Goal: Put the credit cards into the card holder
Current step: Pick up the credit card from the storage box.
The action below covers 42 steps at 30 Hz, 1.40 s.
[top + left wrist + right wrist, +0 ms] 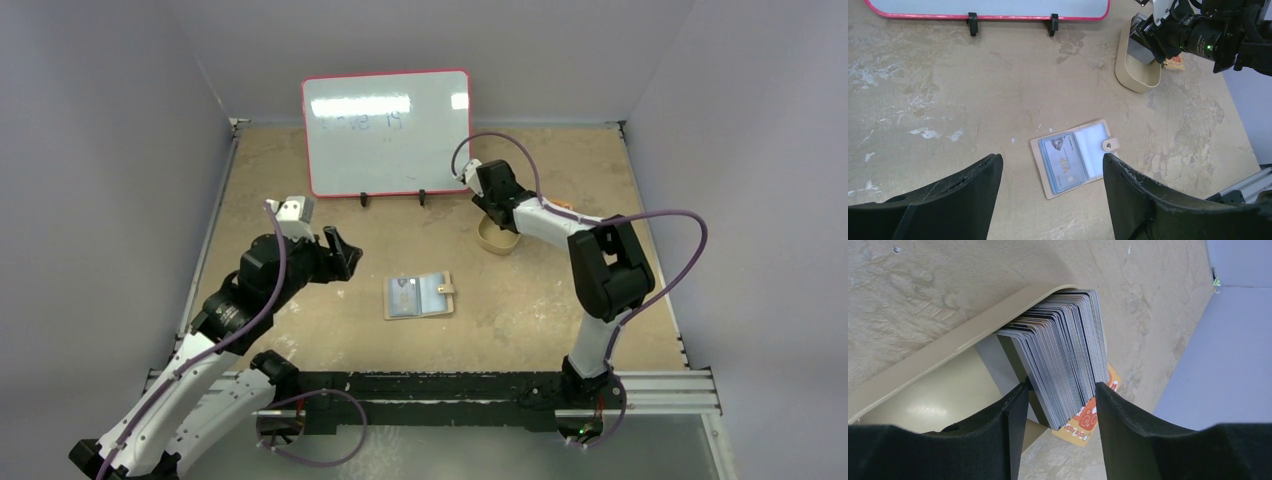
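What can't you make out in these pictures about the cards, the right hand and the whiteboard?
1. Whiteboard writing: top view, too small and washed out by glare.
2. Credit cards, how many: right wrist view, packed edge-on, lower ends between the right hand's fingers.
3. Whether the right hand pinches them: its fingers cover the contact.
4. Orange printed item: right wrist view, mostly hidden behind the cards.

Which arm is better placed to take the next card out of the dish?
Right. The right hand is at the tan dish, fingers on either side of the credit cards stacked there. The left hand hangs open beside the card holder, apart from the dish.
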{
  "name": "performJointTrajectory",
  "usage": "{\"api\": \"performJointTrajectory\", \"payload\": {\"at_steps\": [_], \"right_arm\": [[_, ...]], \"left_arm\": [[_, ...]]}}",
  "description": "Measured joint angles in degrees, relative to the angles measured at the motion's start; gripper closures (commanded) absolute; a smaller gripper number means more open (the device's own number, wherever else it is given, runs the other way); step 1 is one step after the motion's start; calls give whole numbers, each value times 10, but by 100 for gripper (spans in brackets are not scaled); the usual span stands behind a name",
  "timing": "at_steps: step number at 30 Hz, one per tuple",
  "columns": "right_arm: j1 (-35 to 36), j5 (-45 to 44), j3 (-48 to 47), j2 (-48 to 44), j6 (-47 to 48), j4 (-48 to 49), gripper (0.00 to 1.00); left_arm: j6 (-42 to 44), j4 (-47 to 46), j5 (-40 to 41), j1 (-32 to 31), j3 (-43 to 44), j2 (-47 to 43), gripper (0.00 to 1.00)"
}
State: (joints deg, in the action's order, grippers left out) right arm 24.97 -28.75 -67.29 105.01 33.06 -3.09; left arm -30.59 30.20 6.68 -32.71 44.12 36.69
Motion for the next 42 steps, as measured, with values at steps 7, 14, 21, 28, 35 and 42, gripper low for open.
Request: {"api": "performJointTrajectory", "payload": {"at_steps": [7, 14, 21, 28, 35, 42], "right_arm": [[-4, 10, 0, 0, 12, 0, 45], [-6, 15, 0, 0, 12, 0, 46], [-6, 13, 0, 0, 10, 1, 51], [-14, 12, 0, 2, 5, 3, 57], [-17, 13, -1, 2, 3, 2, 65], [-19, 12, -2, 2, 4, 1, 71]], "left_arm": [[0, 6, 7, 0, 0, 3, 27], [0, 9, 14, 0, -5, 0, 27], [0, 9, 17, 0, -6, 0, 27], [0, 9, 17, 0, -6, 0, 27], [0, 9, 19, 0, -6, -1, 26], [0, 9, 20, 0, -6, -2, 26]]}}
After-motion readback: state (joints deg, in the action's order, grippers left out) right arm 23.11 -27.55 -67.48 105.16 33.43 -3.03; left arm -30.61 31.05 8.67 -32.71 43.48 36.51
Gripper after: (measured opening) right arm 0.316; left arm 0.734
